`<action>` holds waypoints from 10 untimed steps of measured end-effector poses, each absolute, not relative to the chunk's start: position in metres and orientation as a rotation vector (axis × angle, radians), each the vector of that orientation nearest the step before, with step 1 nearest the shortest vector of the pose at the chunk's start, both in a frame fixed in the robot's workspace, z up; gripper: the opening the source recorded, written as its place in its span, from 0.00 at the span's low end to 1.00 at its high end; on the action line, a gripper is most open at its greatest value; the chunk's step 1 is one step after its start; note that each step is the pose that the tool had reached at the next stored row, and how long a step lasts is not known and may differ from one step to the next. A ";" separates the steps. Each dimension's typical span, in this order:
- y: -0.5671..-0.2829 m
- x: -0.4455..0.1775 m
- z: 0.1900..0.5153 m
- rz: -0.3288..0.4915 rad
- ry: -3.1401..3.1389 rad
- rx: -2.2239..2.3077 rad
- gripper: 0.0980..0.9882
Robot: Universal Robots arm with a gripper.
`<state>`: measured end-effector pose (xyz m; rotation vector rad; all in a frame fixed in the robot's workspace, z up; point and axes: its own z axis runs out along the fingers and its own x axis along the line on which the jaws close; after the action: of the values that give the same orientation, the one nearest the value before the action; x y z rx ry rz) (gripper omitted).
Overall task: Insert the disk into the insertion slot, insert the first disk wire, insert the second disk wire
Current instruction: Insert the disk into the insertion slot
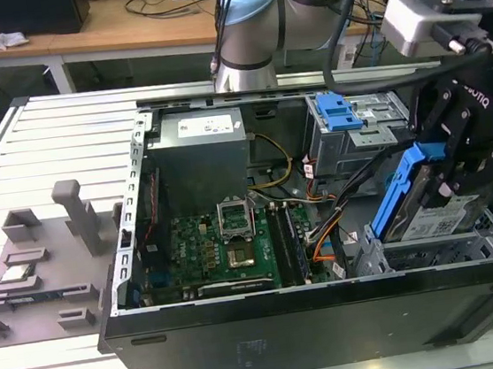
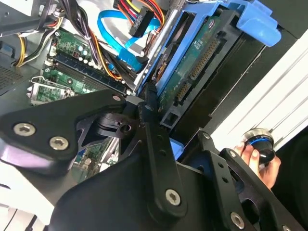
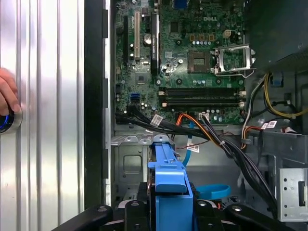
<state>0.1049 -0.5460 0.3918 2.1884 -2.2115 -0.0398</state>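
Note:
My gripper [image 1: 448, 175] is shut on the disk [image 1: 437, 214], a silver drive in a bright blue carrier, and holds it tilted, one end up, inside the open computer case at the exterior view's right. Just below it sits the insertion slot [image 1: 415, 257], a low silver bay. In the first wrist view the disk's blue carrier [image 3: 168, 185] stands edge-on between the gripper's black links, with the insertion slot [image 3: 126, 163] beside it. In the second wrist view the disk [image 2: 202, 57] shows its green underside. A blue flat wire [image 2: 115, 41] and a coloured wire bundle [image 2: 139, 14] hang loose nearby.
A taller grey cage with a blue clip [image 1: 341, 116] stands behind the bay. The motherboard [image 1: 227, 249] and power supply [image 1: 201, 136] fill the case. Black cables [image 3: 192, 127] cross beside the bay. A hand [image 3: 6, 96] rests on a round knob on the ribbed table.

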 end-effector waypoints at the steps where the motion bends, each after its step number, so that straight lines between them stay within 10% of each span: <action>1: -0.546 0.105 0.389 -0.040 -2.211 2.189 0.30; 10: -0.546 0.105 0.382 -0.038 -2.210 2.189 0.38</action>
<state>0.1049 -0.5460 0.3818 2.1885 -2.2099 -0.0380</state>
